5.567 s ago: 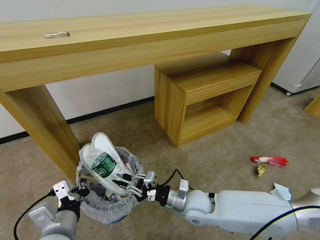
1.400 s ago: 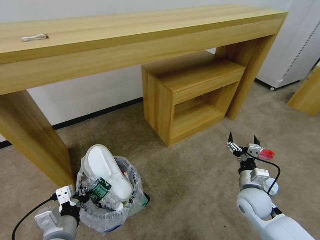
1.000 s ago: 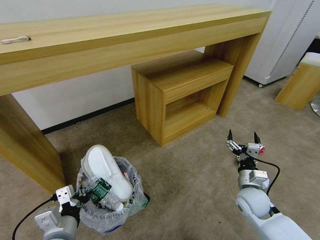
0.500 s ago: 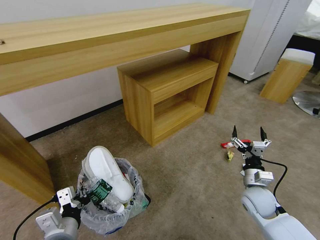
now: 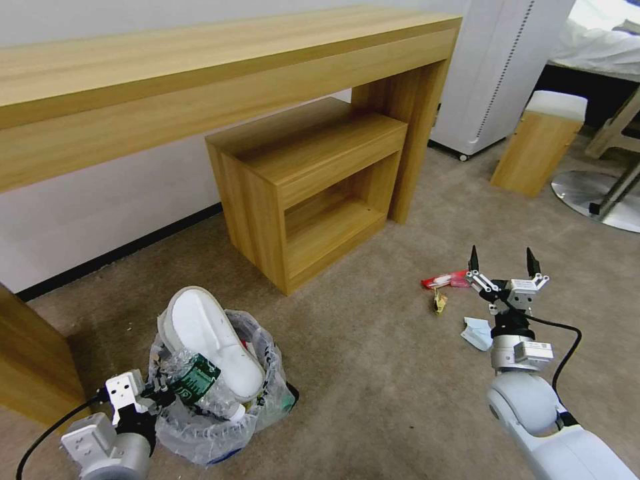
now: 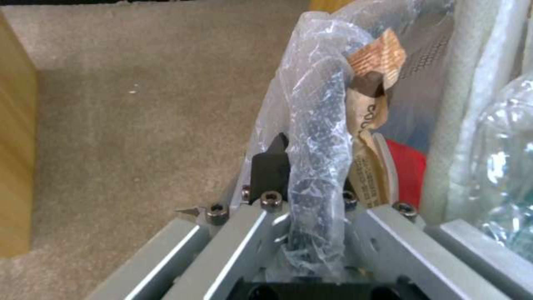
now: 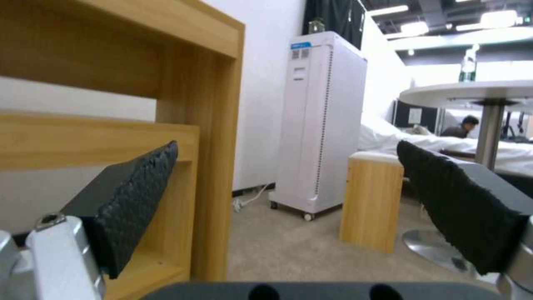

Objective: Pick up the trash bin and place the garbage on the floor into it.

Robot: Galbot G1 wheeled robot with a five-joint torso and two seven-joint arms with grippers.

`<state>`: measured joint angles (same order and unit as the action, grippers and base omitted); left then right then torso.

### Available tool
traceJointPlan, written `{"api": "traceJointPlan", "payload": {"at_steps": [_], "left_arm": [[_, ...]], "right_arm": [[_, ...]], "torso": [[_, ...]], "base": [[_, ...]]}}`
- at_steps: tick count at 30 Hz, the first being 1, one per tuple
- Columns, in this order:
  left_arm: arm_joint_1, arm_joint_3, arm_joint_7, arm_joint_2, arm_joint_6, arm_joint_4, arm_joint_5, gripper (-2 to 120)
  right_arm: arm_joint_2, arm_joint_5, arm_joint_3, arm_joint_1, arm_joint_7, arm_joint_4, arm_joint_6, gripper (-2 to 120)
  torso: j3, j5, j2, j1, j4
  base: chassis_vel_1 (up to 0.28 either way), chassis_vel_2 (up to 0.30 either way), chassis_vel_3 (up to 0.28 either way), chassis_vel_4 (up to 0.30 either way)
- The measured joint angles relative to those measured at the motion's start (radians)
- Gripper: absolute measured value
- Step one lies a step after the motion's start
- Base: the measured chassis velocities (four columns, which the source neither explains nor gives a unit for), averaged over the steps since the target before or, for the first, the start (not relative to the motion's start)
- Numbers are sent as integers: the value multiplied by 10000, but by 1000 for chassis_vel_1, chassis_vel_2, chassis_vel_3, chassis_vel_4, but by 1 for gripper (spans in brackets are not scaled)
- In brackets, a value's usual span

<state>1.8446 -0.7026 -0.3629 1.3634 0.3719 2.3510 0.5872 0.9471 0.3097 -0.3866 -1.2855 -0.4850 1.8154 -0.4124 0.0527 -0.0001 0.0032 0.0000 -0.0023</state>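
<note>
Our left end effector (image 5: 157,398) is clenched on the bagged rim of the trash bin (image 5: 220,417), which it is carrying along, stuffed with a white slipper (image 5: 210,340). Our right end effector (image 5: 503,263) hangs released above a red wrapper (image 5: 443,280) and white paper (image 5: 477,331).

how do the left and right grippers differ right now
The left gripper has its jaws shut on the bagged rim of the trash bin; the right gripper has its jaws wide open, holding nothing. The left sits low beside the bin; the right points up, near a red wrapper on the floor.
</note>
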Motion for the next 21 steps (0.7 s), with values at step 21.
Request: {"api": "traceJointPlan", "payload": {"at_steps": [21], "left_arm": [[-335, -43, 91, 213, -210, -177, -185, 1]], "right_arm": [[-371, 1191, -1439, -645, 1627, -760, -9, 100]], "torso": [[0, 1, 0, 0, -1]], "base": [[-5, -6, -9, -4]]}}
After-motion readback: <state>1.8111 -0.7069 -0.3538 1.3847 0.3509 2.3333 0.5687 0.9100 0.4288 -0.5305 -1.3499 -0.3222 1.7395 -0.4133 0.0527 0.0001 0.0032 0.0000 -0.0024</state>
